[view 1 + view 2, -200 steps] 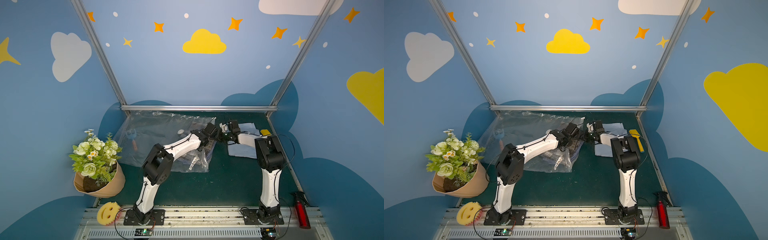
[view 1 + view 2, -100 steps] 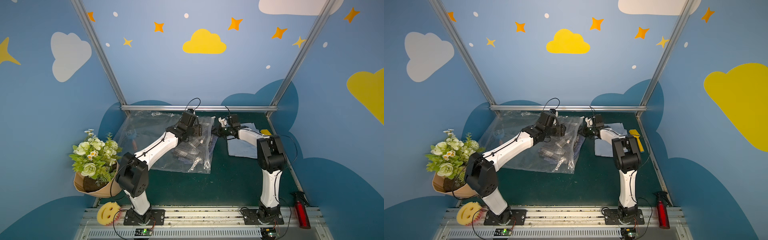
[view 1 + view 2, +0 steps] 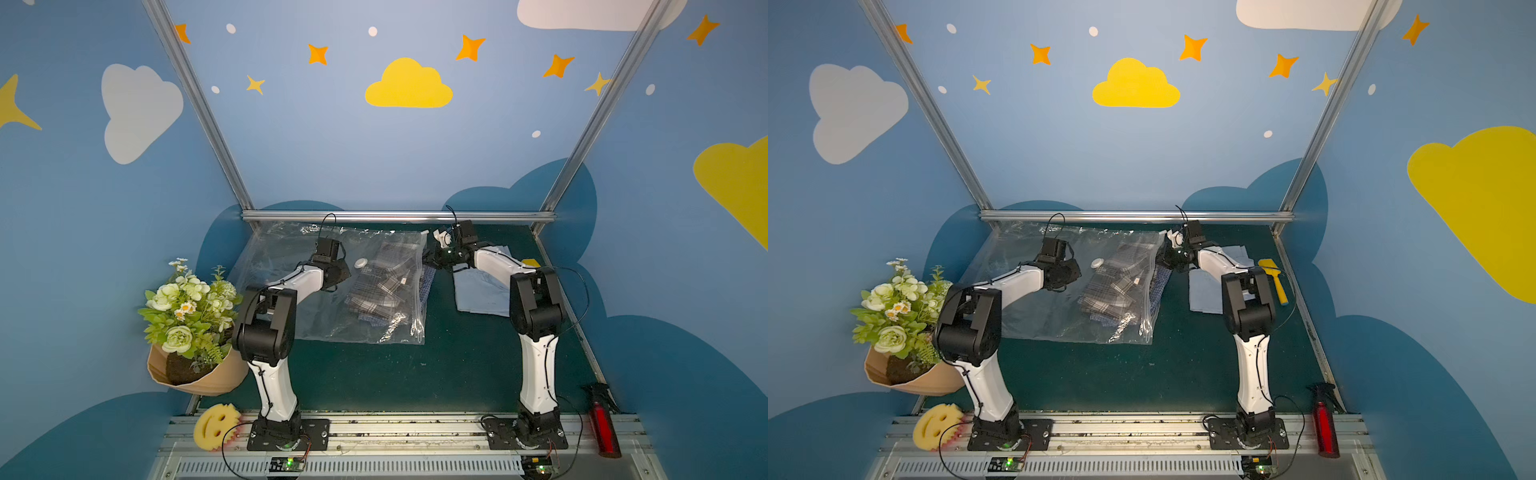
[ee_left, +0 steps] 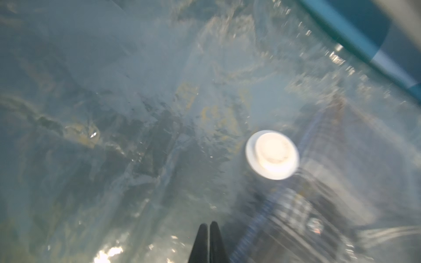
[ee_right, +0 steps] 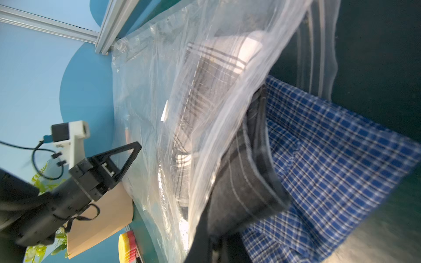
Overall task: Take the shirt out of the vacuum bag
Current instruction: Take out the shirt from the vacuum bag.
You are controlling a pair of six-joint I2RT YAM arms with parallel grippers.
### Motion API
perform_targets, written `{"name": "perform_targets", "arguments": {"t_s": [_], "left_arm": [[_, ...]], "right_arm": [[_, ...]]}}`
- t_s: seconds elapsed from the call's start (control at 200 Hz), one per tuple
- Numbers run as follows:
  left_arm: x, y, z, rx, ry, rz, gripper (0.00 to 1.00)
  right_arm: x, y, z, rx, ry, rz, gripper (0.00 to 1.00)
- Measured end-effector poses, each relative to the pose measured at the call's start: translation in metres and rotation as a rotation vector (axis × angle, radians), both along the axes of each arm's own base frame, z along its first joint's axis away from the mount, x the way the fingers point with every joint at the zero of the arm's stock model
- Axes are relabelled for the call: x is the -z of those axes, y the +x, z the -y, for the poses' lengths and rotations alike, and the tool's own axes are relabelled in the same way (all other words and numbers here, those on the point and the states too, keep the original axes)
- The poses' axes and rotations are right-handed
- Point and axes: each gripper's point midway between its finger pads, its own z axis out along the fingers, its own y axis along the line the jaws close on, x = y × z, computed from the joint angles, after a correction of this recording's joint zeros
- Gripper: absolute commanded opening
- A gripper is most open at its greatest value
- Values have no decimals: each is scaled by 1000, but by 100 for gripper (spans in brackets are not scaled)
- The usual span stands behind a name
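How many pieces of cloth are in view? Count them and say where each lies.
3: a grey plaid shirt inside the vacuum bag; a blue checked cloth poking from its mouth; a light blue cloth on the mat beside the bag. Folds may hide more.

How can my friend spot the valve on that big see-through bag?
On the green table lies a big clear vacuum bag. Near its middle, just beside the checked shirts inside, sits the valve: the only small, round, white disc on the plastic.

Robot lab booth: cloud-painted walls, aluminium frame, green mat.
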Motion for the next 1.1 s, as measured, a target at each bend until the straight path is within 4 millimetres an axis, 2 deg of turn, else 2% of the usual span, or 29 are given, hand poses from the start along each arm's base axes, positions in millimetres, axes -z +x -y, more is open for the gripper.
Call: {"name": "perform_targets", "arguments": {"t_s": [0.265, 0.426, 0.681, 0.896, 1.096], "left_arm": [[19, 22, -13, -48, -37, -52, 4], [37, 34, -9, -45, -58, -95, 4], [37, 37, -7, -50, -86, -97, 4], [37, 40, -6, -50, -92, -88, 4], [37, 45, -3, -41, -104, -76, 4]], "right_arm": [[3, -3, 1, -3, -13, -11, 0], [7, -5, 4, 2, -31, -25, 0], [7, -8, 7, 0, -51, -42, 0], [-4, -8, 10, -5, -57, -39, 0], [-18, -13, 24, 1, -67, -46, 0]]}}
